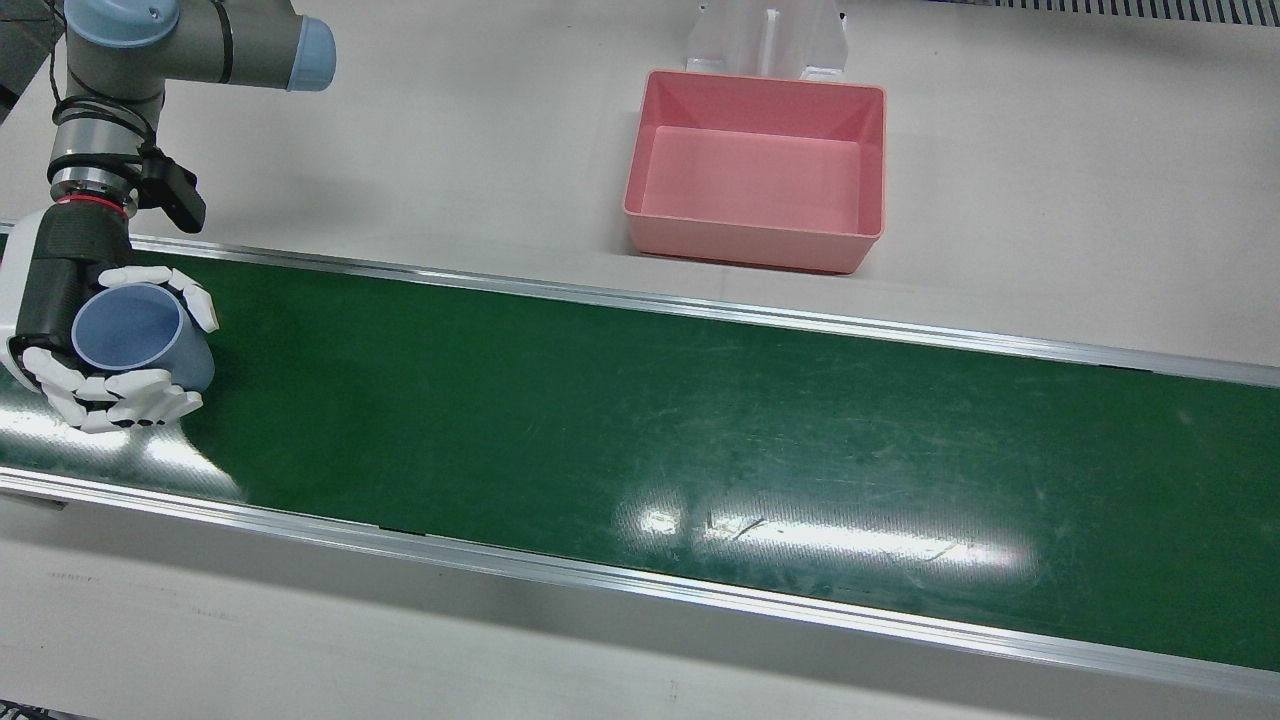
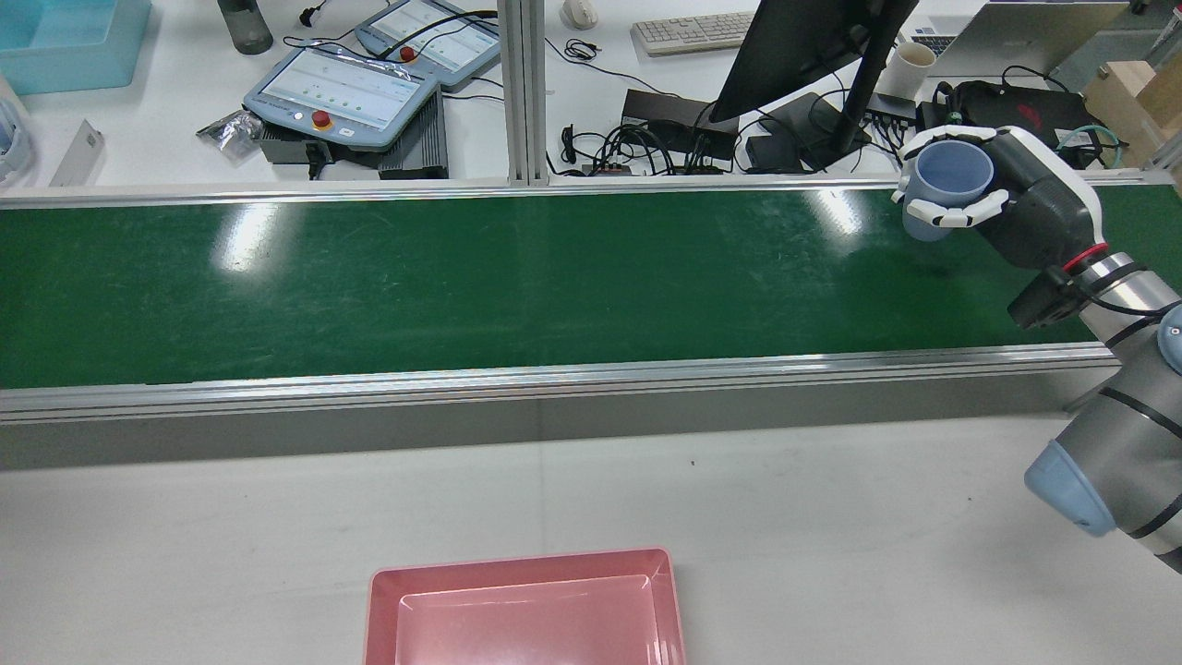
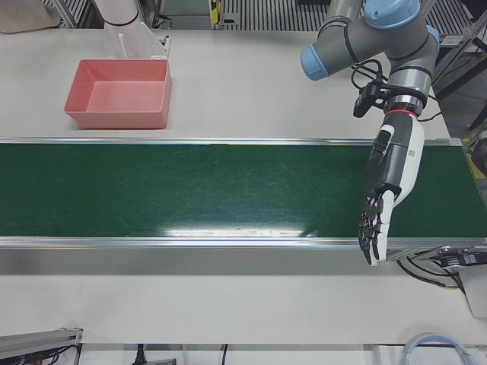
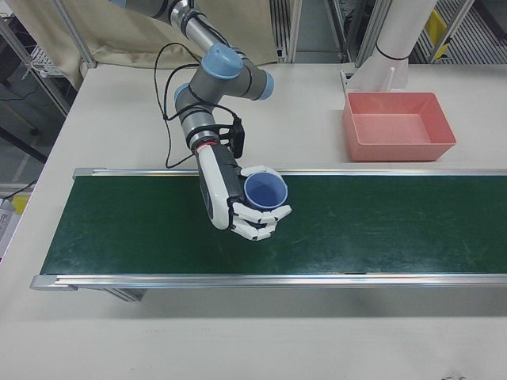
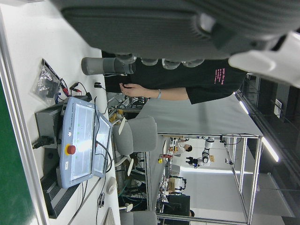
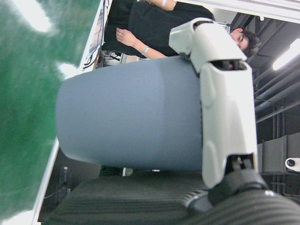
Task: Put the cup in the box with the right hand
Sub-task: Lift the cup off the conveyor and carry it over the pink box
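A pale blue cup [image 1: 140,335] sits upright in my right hand [image 1: 75,330], whose white fingers wrap its wall, above the left end of the green belt in the front view. The same cup [image 2: 951,185] and right hand [image 2: 1016,208] show at the rear view's right, and the cup [image 4: 264,192] in the right-front view. Close up, the cup [image 6: 136,124] fills the right hand view under a white finger [image 6: 225,108]. The pink box [image 1: 757,170] stands empty on the white table beyond the belt. My left hand [image 3: 384,205] hangs open over the belt's other end, holding nothing.
The green conveyor belt [image 1: 700,430] runs between aluminium rails. A white pedestal [image 1: 765,35] stands just behind the box. Beyond the belt's far rail lie teach pendants [image 2: 342,92], cables and a monitor [image 2: 803,46]. A person [image 5: 164,91] stands past that desk.
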Controlling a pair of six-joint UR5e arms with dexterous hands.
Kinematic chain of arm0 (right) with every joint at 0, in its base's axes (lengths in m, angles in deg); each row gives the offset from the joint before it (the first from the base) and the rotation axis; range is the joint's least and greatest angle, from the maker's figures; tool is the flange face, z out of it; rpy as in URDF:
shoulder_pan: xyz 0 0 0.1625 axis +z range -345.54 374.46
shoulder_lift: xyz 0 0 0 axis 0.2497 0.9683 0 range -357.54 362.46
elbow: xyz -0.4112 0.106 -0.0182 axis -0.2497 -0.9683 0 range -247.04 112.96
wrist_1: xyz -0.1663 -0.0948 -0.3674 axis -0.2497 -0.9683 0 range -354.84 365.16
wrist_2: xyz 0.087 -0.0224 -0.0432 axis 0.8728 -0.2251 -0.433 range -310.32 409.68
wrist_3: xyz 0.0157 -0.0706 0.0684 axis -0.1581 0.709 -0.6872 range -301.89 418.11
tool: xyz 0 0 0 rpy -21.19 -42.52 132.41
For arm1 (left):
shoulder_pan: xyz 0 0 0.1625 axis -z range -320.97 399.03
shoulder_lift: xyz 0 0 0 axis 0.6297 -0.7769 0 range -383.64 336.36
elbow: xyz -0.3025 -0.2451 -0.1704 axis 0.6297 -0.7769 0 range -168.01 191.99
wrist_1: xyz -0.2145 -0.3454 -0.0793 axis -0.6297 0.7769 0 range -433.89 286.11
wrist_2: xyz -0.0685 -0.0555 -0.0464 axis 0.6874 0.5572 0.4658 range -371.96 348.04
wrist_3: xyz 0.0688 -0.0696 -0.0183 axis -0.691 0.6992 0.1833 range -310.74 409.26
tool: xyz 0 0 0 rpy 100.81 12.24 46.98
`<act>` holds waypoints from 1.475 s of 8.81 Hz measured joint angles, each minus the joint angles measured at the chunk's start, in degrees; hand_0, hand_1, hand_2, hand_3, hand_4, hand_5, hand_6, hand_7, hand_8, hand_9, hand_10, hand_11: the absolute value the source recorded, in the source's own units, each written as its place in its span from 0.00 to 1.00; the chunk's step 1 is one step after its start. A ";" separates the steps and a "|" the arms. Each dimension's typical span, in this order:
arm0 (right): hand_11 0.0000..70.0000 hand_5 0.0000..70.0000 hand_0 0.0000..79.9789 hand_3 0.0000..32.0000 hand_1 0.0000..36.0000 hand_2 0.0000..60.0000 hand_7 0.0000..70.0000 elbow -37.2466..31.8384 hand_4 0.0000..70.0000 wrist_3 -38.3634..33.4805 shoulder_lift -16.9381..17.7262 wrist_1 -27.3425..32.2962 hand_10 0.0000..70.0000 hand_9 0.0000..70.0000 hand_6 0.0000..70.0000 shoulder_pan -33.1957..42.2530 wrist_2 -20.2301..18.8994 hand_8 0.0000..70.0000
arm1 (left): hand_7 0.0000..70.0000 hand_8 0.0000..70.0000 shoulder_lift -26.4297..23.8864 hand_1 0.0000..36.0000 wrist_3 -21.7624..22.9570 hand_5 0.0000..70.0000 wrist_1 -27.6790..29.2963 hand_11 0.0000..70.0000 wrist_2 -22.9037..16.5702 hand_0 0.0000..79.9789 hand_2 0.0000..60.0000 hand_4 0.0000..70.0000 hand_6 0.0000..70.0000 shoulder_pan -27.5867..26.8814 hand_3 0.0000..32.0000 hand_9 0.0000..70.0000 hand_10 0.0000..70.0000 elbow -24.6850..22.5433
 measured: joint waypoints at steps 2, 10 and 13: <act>1.00 0.47 0.98 0.00 1.00 1.00 1.00 4.35 1.00 0.36 -4.23 -3.69 1.00 1.00 0.85 -1.32 0.04 1.00 | 0.00 0.00 0.00 0.00 0.00 0.00 0.00 0.00 0.00 0.00 0.00 0.00 0.00 0.00 0.00 0.00 0.00 -0.03; 1.00 0.47 0.99 0.00 1.00 1.00 1.00 22.99 1.00 20.93 -9.49 -13.09 1.00 1.00 0.84 -36.13 3.07 1.00 | 0.00 0.00 0.00 0.00 0.00 0.00 0.00 0.00 0.00 0.00 0.00 0.00 0.00 0.00 0.00 0.00 0.00 -0.01; 1.00 0.35 0.88 0.00 0.06 0.00 1.00 23.09 0.78 23.30 -9.45 -12.93 1.00 1.00 0.77 -48.37 9.42 1.00 | 0.00 0.00 0.00 0.00 0.00 0.00 -0.03 0.00 0.00 0.00 0.00 0.00 0.00 0.00 0.00 0.00 0.00 0.03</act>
